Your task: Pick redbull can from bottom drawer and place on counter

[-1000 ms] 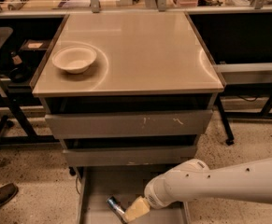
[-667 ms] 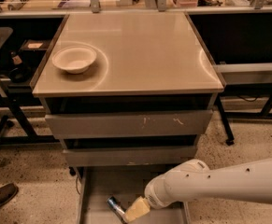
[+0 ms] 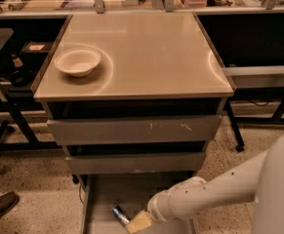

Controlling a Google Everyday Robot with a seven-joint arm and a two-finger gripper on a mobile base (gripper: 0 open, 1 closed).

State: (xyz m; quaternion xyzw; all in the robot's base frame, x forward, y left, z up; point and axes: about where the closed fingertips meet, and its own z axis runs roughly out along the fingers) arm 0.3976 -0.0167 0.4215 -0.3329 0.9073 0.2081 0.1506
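**Arm Pose and Item Count**

The white arm (image 3: 214, 191) enters from the lower right and reaches left and down into the open bottom drawer (image 3: 131, 195). Its rounded wrist joint sits over the drawer floor. The tan tool (image 3: 138, 222) points to the lower left, close to the bottom edge of the view. The tool is just beside the can (image 3: 120, 213). Whether it is open, closed or gripping cannot be told (contact with the can cannot be confirmed either).

Items, counted:

- One can, on the floor of the bottom drawer, left of centre, with its silver end to the upper left.
- One white bowl (image 3: 77, 61), upright on the tabletop (image 3: 151, 52) near its left edge.
- Three drawers: the bottom one is pulled out, with two grey fronts above it. The upper front (image 3: 131, 129) bears white scratch marks.
- One arm and one tool.
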